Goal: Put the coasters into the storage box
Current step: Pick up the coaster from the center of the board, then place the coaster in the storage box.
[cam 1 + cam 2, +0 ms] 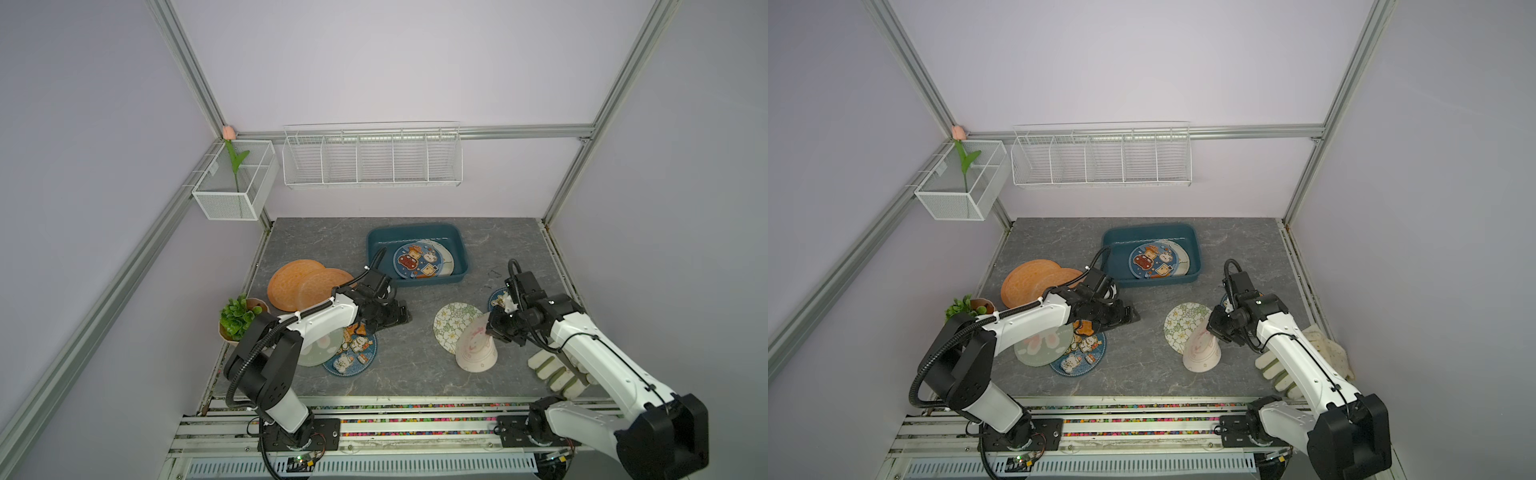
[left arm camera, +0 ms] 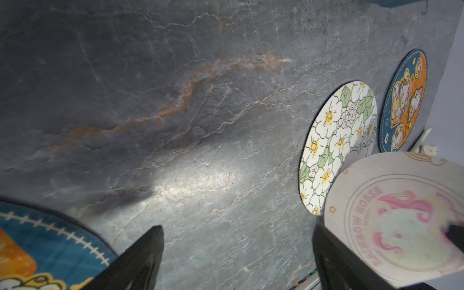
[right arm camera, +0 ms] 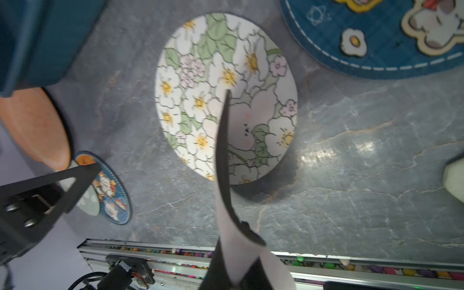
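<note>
At the back of the table, the storage box (image 1: 411, 228) holds a blue cartoon coaster (image 1: 417, 261) lying on at least one pale coaster (image 1: 446, 259); you cannot count more beneath from these views.

Your right gripper (image 1: 489, 329) has its jaws pressed together on the edge of the cream "Rainbow Horse" coaster (image 1: 476, 349), which hangs bent and lifted above the flower-print coaster (image 1: 451, 328). Your left gripper (image 1: 403, 318) has its jaws spread over bare table, pinching nothing.

Left on the table are two orange coasters (image 1: 291, 284), overlapping at the left. A pale green coaster (image 1: 318, 351) and a blue bear coaster (image 1: 353, 353) lie under the left arm. The flower-print one and a blue coaster (image 1: 498, 300) by the right wrist remain too.

By my reckoning you are under halfway: one in hand, six to fetch.
</note>
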`<state>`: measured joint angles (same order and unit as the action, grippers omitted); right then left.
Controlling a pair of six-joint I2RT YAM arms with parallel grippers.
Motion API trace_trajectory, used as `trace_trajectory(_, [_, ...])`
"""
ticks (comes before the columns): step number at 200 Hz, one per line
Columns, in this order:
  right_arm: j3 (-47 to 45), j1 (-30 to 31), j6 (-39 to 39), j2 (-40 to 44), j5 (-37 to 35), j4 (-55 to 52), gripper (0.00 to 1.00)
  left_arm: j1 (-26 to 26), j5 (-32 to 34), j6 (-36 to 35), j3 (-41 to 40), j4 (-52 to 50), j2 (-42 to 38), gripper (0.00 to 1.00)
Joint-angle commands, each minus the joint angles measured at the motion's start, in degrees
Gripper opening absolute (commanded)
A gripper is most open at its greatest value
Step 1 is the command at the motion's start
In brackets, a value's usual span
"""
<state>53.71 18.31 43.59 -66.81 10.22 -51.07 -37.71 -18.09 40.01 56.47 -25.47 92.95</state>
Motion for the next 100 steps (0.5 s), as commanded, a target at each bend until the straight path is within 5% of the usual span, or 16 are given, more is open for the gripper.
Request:
trace_trajectory(1, [5.4,0.8,-1.5,-2.3,3.4,-0.1,0.07,0.4,-0.7,-0.5,0.3,0.5,-0.5,0.92])
trace_trajectory(100, [36.5,2.1,-7.5,-28.6,9.7,6.7,0.07,1.6,-0.7,0.9,-2.7,2.3,-2.8,0.93])
